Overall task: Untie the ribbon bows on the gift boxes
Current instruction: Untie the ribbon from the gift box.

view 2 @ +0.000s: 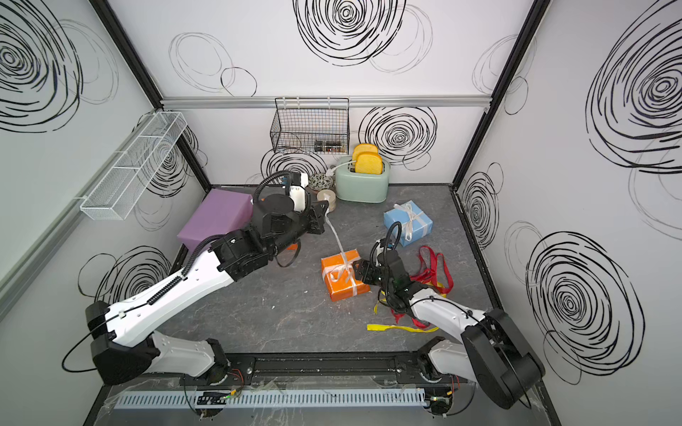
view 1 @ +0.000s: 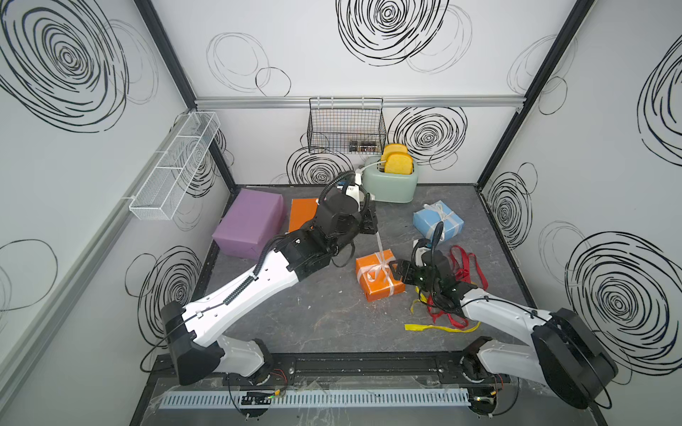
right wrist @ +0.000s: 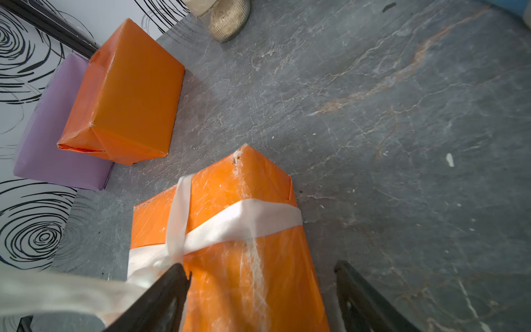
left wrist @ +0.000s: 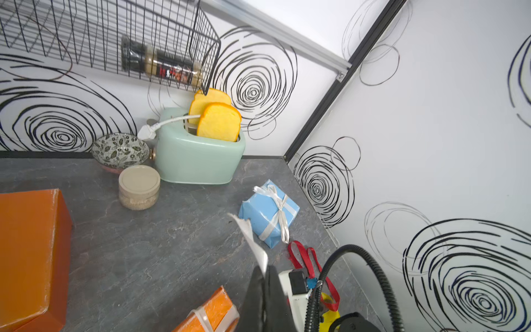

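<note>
Nearest me, a yellow ribbon (view 1: 435, 328) is lying loose and flat on the table (view 1: 313, 313), and a red ribbon (view 1: 461, 273) is sprawling in curls just behind it, partly under the right arm. The right gripper (view 1: 395, 272) is reaching in low at the small orange box (view 1: 372, 286) in the middle of the table. Its jaws are standing wide apart. In the right wrist view one finger (right wrist: 161, 296) is sitting over the box top beside the knot while the other is hanging off the box's side, so nothing is being clamped. A white ribbon (view 1: 381, 266) is wrapping that box crosswise, and one tail is running taut up and away to the left gripper (view 1: 374, 228), whose jaws are pressing together on the tail's end. Farther back on the right, a blue box (view 1: 448, 228) is sitting with its white bow (view 1: 438, 211) tied. Back left, a bare orange box (view 1: 302, 215) is standing close against the lilac box (view 1: 249, 221). A toaster (view 1: 391, 188) is standing by the back wall.
</note>
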Robot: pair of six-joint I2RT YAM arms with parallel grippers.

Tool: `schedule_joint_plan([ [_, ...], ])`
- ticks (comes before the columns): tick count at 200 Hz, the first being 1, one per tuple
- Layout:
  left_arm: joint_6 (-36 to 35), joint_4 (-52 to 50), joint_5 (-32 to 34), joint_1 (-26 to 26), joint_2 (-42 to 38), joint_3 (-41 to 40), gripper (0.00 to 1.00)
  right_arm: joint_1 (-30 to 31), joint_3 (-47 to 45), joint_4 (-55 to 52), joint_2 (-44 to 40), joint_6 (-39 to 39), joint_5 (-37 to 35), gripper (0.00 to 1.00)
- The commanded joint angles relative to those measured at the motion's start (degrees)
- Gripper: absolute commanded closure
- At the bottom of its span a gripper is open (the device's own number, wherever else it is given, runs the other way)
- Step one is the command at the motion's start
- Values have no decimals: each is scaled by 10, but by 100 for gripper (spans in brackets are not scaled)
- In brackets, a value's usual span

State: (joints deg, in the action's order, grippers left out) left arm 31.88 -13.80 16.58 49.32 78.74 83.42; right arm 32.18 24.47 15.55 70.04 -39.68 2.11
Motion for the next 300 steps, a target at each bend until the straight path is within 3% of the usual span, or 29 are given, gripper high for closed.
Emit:
schedule_joint_plan([
  [1,-21,1,24,-3,-11,26,100,-2,20,-9,9,-4,6,18],
  [71,-30,-35,31,-23,-9,39,100,-1,22,-13,12,-3,4,17],
  [156,27,-65,-96,-188,-114,-103,100,-9,7,-15,-25,-13,-14,18],
  [169,37,-64,-113,-214,-140,-142,89,-9,0,-7,-41,-12,-13,18],
  [217,38,-72,-140,-276,-216,-271,79,-1,-6,19,-77,24,28,28],
  [241,25,-77,-157,-302,-228,-321,58,39,32,-23,-62,60,-3,37],
  [257,19,-73,-161,-318,-239,-349,33,79,63,-60,-37,83,-57,41],
  [276,15,-52,-163,-322,-251,-384,15,112,101,-104,1,93,-104,48],
  [300,13,-26,-176,-323,-251,-422,5,138,127,-135,31,94,-158,51],
])
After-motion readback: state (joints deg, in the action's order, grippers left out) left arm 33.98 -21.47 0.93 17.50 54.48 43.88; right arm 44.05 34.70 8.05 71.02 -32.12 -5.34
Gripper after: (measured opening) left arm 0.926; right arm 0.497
